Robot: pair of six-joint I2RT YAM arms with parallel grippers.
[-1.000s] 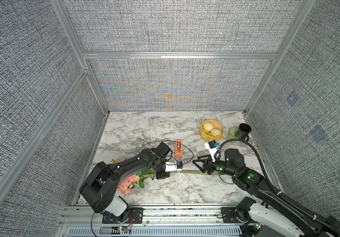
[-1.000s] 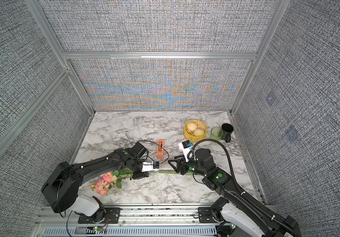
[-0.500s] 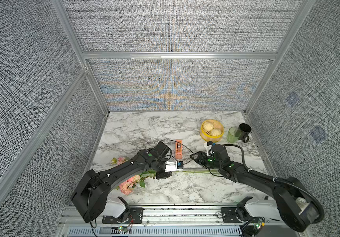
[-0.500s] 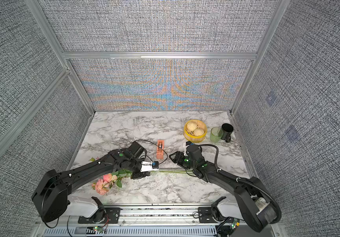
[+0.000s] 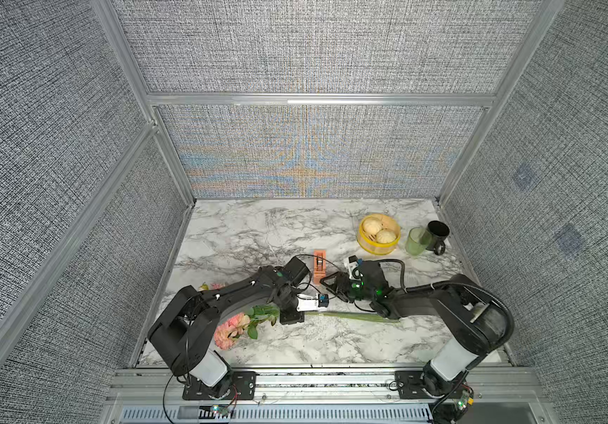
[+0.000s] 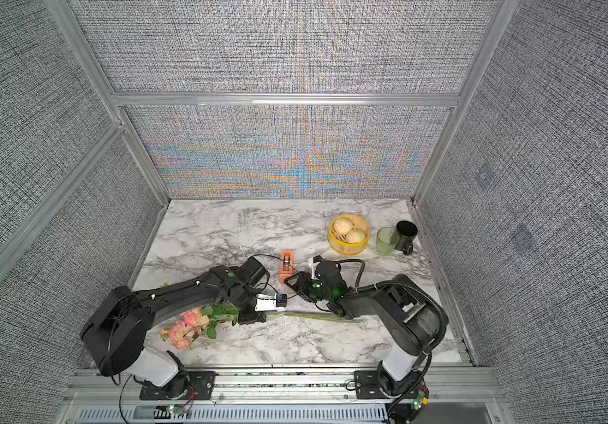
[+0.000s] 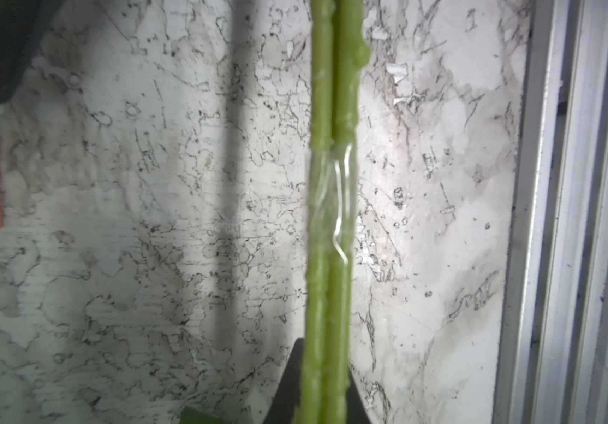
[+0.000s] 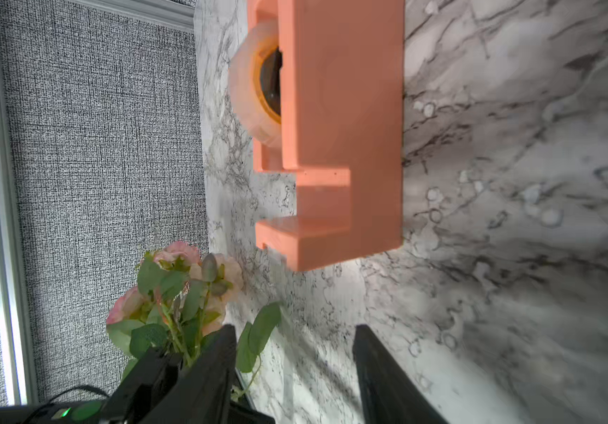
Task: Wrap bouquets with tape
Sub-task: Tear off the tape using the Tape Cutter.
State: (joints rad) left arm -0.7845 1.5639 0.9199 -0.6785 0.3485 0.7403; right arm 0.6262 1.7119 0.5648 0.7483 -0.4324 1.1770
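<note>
The right fingers (image 8: 376, 367) stand apart and empty, pointing at the tape dispenser (image 8: 335, 147) just ahead on the tabletop (image 5: 258, 227); its long axis runs away from the robot. The left fingers (image 7: 289, 385), it seems, are closed on the bouquet stems (image 7: 328, 220) lying crosswise nearby.

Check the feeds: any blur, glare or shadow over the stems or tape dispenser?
Left wrist view: the thin green plastic stems are sharp, with a glint on the clear tape wrap and a shadow stripe on the marble table. Right wrist view: the salmon-orange plastic tape dispenser is slightly soft, the marble beyond smeared. Both top views: evenly lit, colour moiré on the woven back wall.
</note>
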